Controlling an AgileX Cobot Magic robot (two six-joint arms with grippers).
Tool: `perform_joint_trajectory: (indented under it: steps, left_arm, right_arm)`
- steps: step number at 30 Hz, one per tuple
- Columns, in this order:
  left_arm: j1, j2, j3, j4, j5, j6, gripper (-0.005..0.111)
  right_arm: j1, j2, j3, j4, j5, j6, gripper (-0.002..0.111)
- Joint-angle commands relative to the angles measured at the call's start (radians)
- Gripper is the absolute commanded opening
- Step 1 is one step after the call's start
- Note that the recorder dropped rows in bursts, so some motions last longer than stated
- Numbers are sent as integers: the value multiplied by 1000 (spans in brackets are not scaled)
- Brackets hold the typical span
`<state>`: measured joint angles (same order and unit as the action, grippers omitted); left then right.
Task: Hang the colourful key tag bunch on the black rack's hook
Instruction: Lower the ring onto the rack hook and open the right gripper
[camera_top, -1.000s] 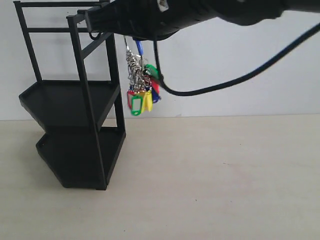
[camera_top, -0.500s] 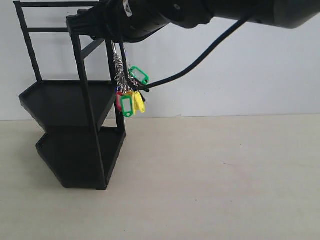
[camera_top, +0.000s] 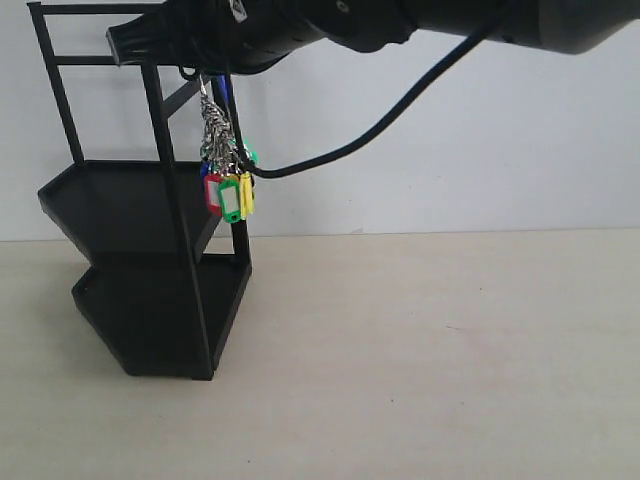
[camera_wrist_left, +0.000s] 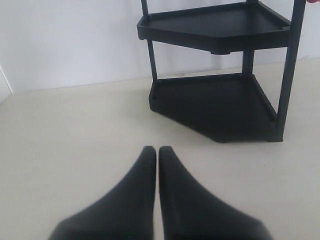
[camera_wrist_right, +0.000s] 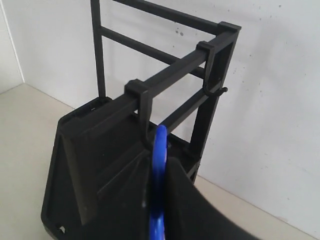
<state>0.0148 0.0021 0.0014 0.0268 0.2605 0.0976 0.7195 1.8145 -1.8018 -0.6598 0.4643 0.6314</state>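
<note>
The black rack (camera_top: 150, 260) stands at the left on the table. My right gripper (camera_top: 205, 62) reaches across its top bar and is shut on the blue carabiner loop (camera_wrist_right: 159, 165) of the colourful key tag bunch (camera_top: 227, 190), which dangles by the rack's front post. In the right wrist view the loop's tip sits right at the lower end of the nearer hook (camera_wrist_right: 145, 117); whether it is over the hook I cannot tell. A second hook (camera_wrist_right: 209, 67) hangs farther along the bar. My left gripper (camera_wrist_left: 158, 151) is shut and empty, low over the table, facing the rack (camera_wrist_left: 220, 100).
A white wall stands close behind the rack. The right arm's black cable (camera_top: 400, 105) loops down beside the tags. Bare beige tabletop (camera_top: 430, 350) stretches to the right of the rack.
The right gripper has carried the bunch leftward, from beside the rack to its top bar at the hook. The tags swung and now hang just right of the front post.
</note>
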Motion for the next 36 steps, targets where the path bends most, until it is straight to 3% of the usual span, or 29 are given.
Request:
perform_joint_trajectory:
  steps: [1, 10, 13, 18, 20, 26, 30, 32, 35, 36]
  left_arm:
    - [-1, -2, -1, -3, -6, -1, 4]
    - [-1, -2, -1, -3, -6, -1, 4]
    - [-1, -2, -1, -3, -6, -1, 4]
    - [-1, -2, -1, -3, -6, -1, 4]
    - [-1, -2, -1, -3, -6, -1, 4]
    - [-1, -2, -1, -3, -6, -1, 4]
    - [-1, -2, -1, -3, -6, -1, 4]
    - [-1, -2, -1, -3, -6, -1, 4]
    - [-1, -2, -1, -3, -6, -1, 4]
    - [-1, -2, -1, -3, -6, -1, 4]
  right_arm:
    - [12, -7, -14, 30, -25, -66, 0]
    - [48, -7, -14, 36, 38, -80, 1]
    - [48, -7, -14, 36, 23, -80, 11]
    - [48, -7, -14, 33, -4, -70, 40]
    - [48, -7, -14, 15, -6, -59, 44]
    - [48, -57, -14, 16, 33, -38, 44]
    - [48, -115, -14, -19, 169, -38, 42]
    - [48, -142, -14, -35, 260, -43, 34]
    - [48, -180, -14, -43, 419, -127, 0]
    - [48, -194, -14, -43, 486, -161, 0]
